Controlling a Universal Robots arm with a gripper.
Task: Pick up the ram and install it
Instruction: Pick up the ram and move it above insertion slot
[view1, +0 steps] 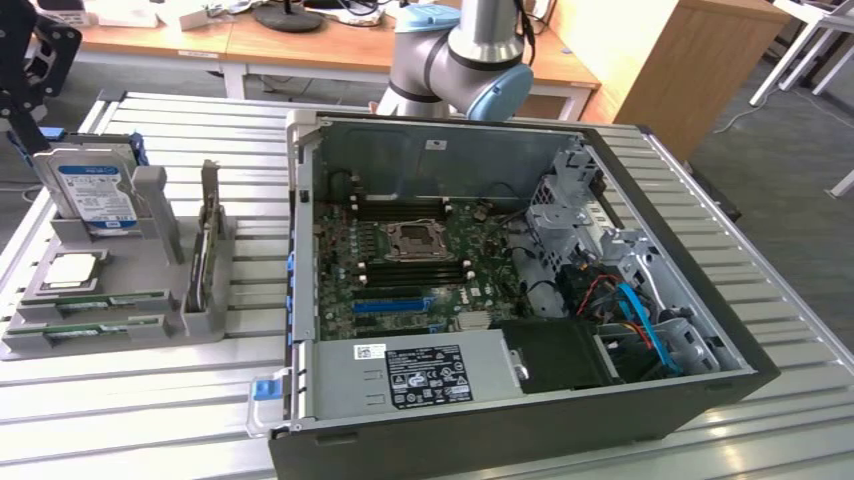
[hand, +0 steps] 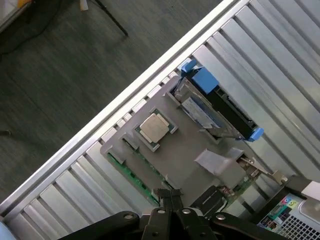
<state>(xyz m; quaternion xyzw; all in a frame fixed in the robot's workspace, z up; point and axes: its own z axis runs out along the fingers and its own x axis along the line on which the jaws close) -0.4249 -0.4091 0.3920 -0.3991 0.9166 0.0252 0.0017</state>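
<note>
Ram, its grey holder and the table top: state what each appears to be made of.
Ram: thin green board, likely fibreglass circuit laminate, matte. Grey holder: uniform matte grey with blocky shapes, probably plastic, possibly printed. Table top: pale silvery slats with a dull sheen, likely aluminium profile.

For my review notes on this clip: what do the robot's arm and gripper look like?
The arm is a silver-grey tube with rounded joint housings and light blue end caps. A dark cable runs beside its upper tube. The gripper is black, built from angular linked bars with round silver pivot pins, and narrows to two slim fingers.
</note>
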